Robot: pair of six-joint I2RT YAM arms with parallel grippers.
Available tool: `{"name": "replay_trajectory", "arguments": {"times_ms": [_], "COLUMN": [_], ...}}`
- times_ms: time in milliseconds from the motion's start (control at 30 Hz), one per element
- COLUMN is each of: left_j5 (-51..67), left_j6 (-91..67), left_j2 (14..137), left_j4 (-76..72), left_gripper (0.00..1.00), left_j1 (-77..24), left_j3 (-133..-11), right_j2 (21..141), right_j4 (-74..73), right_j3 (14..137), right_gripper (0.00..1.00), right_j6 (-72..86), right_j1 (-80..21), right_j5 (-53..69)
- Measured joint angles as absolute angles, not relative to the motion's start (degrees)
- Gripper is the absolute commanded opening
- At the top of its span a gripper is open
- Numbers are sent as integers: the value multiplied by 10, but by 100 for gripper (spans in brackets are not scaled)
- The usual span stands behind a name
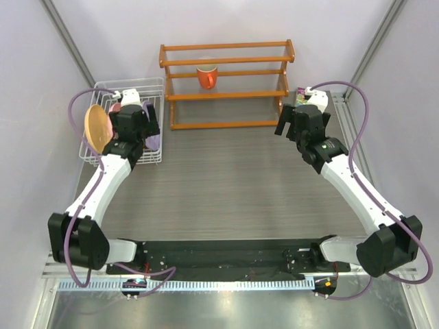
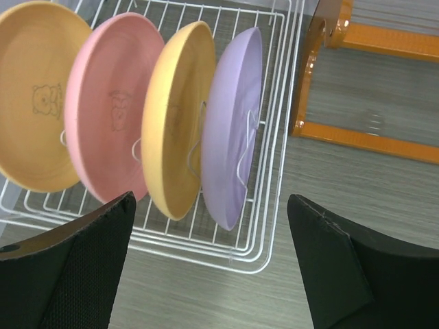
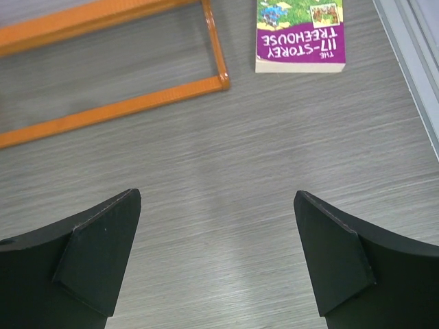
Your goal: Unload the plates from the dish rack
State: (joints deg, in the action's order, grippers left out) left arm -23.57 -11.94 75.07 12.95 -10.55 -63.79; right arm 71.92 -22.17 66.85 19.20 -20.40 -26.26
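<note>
While the plates stand on edge in the dish rack, my left gripper hovers nearby, spread wide. My right gripper gapes too.

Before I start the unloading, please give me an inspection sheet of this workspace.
Surface: grey wood-grain table, no spill seen.
Job's things: dish rack at far left; orange-tan plate, pink plate, second orange-tan plate and lavender plate stand on edge in it.
Clutter: wooden shelf at the back, mug on it; book flat beside its right end.
Hands: left hand open, near the rack's front edge; right hand open above the table; both empty.
Cables: purple left cable loops by the rack; purple right cable arcs near the right wall.
Surroundings: pale walls on three sides.
</note>
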Motion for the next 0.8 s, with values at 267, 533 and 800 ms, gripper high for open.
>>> {"name": "replay_trajectory", "arguments": {"times_ms": [267, 533, 800], "left_j5": [-289, -345, -405], "left_j6": [-90, -69, -66], "left_j2": [833, 902, 964], "left_j4": [103, 93, 93], "left_gripper": [77, 53, 34], "left_j1": [-133, -140, -143], "left_j3": [-690, -725, -742], "right_j2": [764, 770, 773], "right_j4": [-222, -221, -220], "right_j3": [668, 668, 668], "right_gripper": [100, 100, 100], "right_j6": [186, 185, 186], "right_j1": [-197, -178, -156], "right_j5": [-265, -264, -258]}}
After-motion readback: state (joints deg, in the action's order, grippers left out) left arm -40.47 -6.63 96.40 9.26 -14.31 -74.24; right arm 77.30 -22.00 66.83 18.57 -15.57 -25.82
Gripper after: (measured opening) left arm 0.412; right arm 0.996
